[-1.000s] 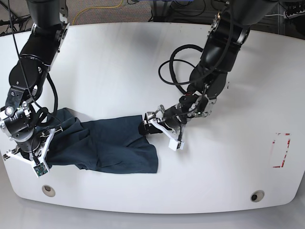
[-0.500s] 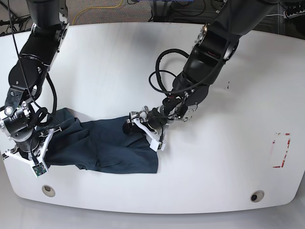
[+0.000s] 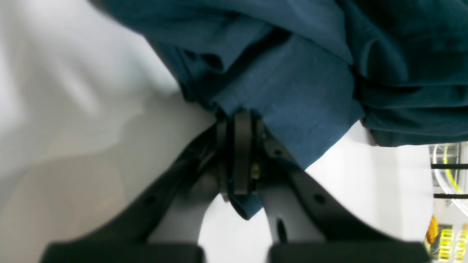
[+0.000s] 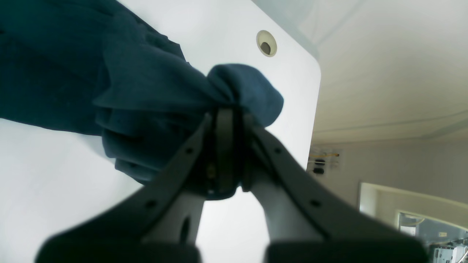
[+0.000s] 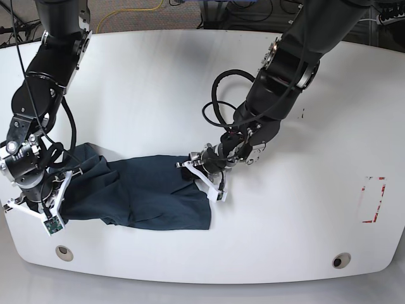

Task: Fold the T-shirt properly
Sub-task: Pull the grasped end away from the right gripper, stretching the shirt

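Lying crumpled on the white tabletop (image 5: 158, 95): T-shirt (image 5: 152, 193). Pinching its right-hand edge, left claw (image 5: 204, 176); clamped on a bunched fold at its other end, right claw (image 5: 45, 206).

Both arms are built of bulky black segments with rounded joint housings. Black cables (image 5: 223, 104) loop loosely out of the left arm (image 5: 286, 69) on the right of the scene; the right arm (image 5: 47, 76) carries thinner black cables along its side. The left gripper (image 5: 204, 174) and right gripper (image 5: 39, 204) have white frames; in the wrist views their dark grey fingers (image 3: 292, 182) show small round holes.
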Robot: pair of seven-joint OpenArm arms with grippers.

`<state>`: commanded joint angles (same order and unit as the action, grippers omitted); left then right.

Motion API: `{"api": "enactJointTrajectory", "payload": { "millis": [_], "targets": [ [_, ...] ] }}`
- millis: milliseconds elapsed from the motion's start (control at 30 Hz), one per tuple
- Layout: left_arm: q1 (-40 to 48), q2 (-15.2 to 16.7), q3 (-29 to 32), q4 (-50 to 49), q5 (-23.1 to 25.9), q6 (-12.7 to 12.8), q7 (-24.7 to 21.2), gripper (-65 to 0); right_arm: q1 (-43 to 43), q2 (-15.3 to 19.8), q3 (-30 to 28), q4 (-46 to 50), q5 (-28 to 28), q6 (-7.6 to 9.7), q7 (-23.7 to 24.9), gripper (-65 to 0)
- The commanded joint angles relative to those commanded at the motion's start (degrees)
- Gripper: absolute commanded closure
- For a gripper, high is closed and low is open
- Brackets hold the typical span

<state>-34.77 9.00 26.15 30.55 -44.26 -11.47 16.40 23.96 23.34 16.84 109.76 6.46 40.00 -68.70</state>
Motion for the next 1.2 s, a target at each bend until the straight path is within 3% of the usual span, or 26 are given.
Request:
{"api": "enactJointTrajectory", "payload": {
  "millis": [167, 367, 700, 1200],
  "targets": [
    [0.0, 0.0, 0.1, 1.6, -4.4, 0.0, 0.0, 0.0, 0.0, -0.3, 0.0, 0.0, 0.0, 0.00, 0.0, 0.0],
    [1.1, -0.3, 0.2, 9.8, -6.2, 0.4, 0.3, 0.0, 0.0, -0.3, 0.0, 0.0, 0.0, 0.00, 0.0, 0.0],
    [5.0, -10.4, -2.5, 24.5, -6.2, 3.2, 3.6, 0.0, -0.9, -0.4, 0.0, -0.4, 0.0, 0.00, 0.0, 0.0],
    [11.6, -22.5, -21.6, 49.1, -6.2, 3.2, 18.5, 0.0, -2.5, -2.7, 0.0, -0.4, -0.1, 0.00, 0.0, 0.0]
  ]
}}
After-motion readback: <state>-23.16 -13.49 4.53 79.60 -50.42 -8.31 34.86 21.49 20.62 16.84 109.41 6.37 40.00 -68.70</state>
